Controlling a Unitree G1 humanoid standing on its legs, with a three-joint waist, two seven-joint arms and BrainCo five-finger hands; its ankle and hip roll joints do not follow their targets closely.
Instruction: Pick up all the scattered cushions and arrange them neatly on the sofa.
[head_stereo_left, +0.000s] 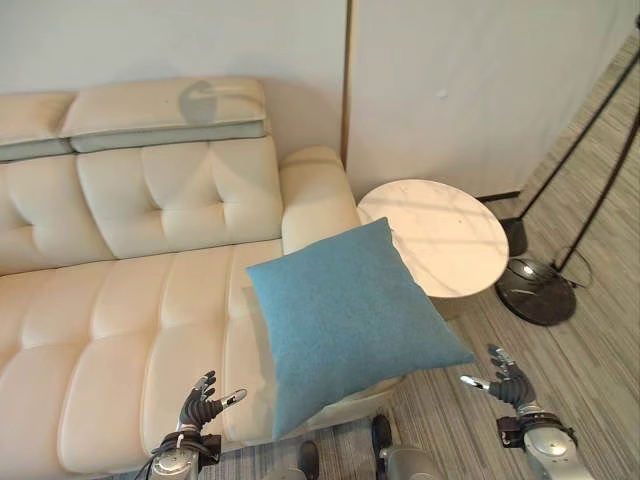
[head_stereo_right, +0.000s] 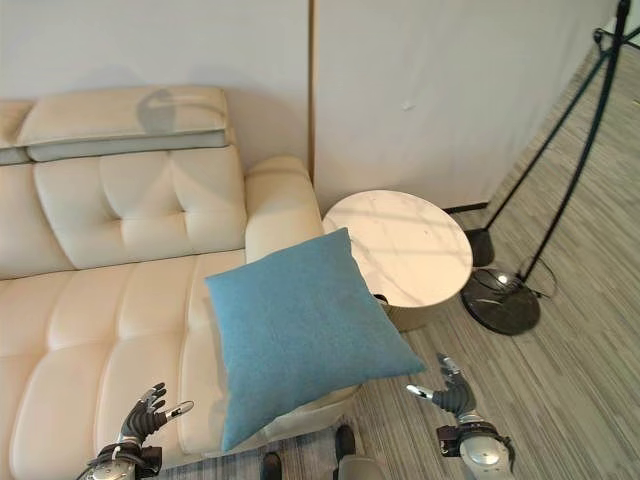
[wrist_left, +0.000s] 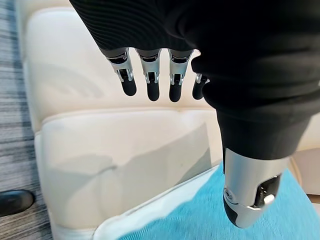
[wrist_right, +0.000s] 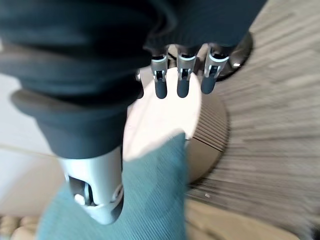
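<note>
The blue cushion (head_stereo_left: 350, 320) lies tilted on the sofa (head_stereo_left: 130, 300) seat's right end, overhanging the front edge. Left hand (head_stereo_left: 200, 405) and right hand (head_stereo_left: 510, 378) hover empty, fingers apart. Soft and light; best gripped at opposite edges.

Cushion (head_stereo_left: 350, 325) on sofa (head_stereo_left: 130, 300) seat's right end, table (head_stereo_left: 440, 235) beside

This is a living room set up for recording. A cream tufted leather sofa (head_stereo_left: 150, 300) stands against a plain pale wall (head_stereo_left: 450, 90), with a blue cushion (head_stereo_left: 345, 315) at its armrest end and a round marble-topped side table (head_stereo_left: 445, 235) just beside that armrest. On the grey striped carpet (head_stereo_left: 590, 360), black stand legs (head_stereo_left: 590, 150) and a round black base (head_stereo_left: 535, 290) add a studio touch.
</note>
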